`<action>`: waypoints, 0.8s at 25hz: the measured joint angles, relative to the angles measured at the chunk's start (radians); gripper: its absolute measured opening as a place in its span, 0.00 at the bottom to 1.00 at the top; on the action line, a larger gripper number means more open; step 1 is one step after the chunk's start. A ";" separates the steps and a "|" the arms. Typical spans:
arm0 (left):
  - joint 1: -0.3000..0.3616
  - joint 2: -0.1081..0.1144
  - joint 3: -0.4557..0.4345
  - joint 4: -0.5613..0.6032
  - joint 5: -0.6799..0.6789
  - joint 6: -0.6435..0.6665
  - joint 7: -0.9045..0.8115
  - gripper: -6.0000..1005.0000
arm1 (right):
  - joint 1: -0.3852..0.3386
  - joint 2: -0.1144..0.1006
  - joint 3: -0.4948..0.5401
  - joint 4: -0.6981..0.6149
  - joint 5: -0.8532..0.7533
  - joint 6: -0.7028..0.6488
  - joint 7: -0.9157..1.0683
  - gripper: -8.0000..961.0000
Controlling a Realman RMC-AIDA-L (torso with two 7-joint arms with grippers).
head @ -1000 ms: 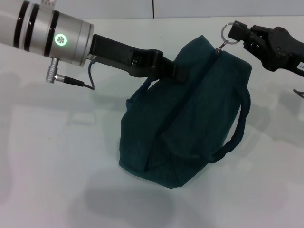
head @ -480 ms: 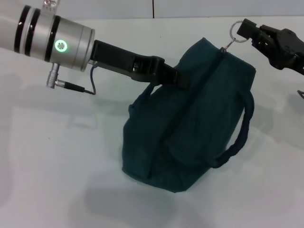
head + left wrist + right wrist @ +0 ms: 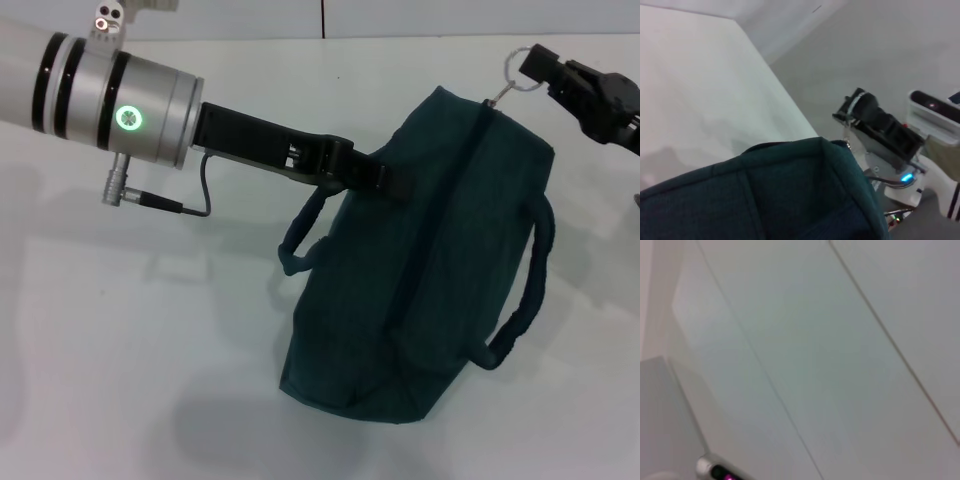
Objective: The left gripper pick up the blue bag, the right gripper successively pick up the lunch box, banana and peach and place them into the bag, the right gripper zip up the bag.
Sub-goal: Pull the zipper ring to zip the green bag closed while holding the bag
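The blue bag hangs tilted over the white table, its zip line shut along the top. My left gripper is shut on the bag's upper left edge, just above one loop handle. The other handle droops on the right side. At the bag's far top corner, my right gripper is shut on the metal ring pull. The left wrist view shows the bag's fabric close up, with the right gripper beyond it. Lunch box, banana and peach are out of view.
The white table spreads around and under the bag. My left arm's silver forearm and its cable reach in from the upper left. Pale panels fill most of the right wrist view. The robot's right forearm is behind the right gripper.
Both arms have shifted to the right, carrying the bag with them. The ring pull has moved toward the right, and the bag now stands more upright and stretched.
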State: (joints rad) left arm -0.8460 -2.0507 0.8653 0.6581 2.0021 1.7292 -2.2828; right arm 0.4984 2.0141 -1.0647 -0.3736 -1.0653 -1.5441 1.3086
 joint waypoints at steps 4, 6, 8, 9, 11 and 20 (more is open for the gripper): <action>0.005 -0.006 0.000 0.000 -0.008 0.019 0.009 0.05 | -0.003 0.000 0.002 0.016 0.006 -0.007 0.026 0.03; 0.006 -0.012 0.000 0.000 -0.013 0.032 0.014 0.05 | -0.004 0.000 0.002 0.029 0.009 -0.007 0.090 0.03; 0.010 -0.017 0.000 0.000 -0.027 0.045 0.020 0.05 | -0.004 -0.001 0.002 0.040 0.014 -0.007 0.176 0.03; 0.014 -0.021 0.000 0.000 -0.037 0.052 0.023 0.05 | -0.004 -0.001 0.002 0.050 0.017 -0.008 0.223 0.03; 0.017 -0.024 0.000 0.000 -0.048 0.059 0.029 0.05 | -0.004 -0.001 0.002 0.067 0.025 -0.010 0.280 0.03; 0.031 -0.029 0.000 0.005 -0.116 0.122 0.085 0.05 | -0.009 -0.002 -0.007 0.102 0.030 -0.027 0.436 0.03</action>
State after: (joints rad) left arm -0.8150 -2.0798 0.8654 0.6628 1.8865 1.8515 -2.1977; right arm 0.4896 2.0121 -1.0719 -0.2719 -1.0351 -1.5714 1.7449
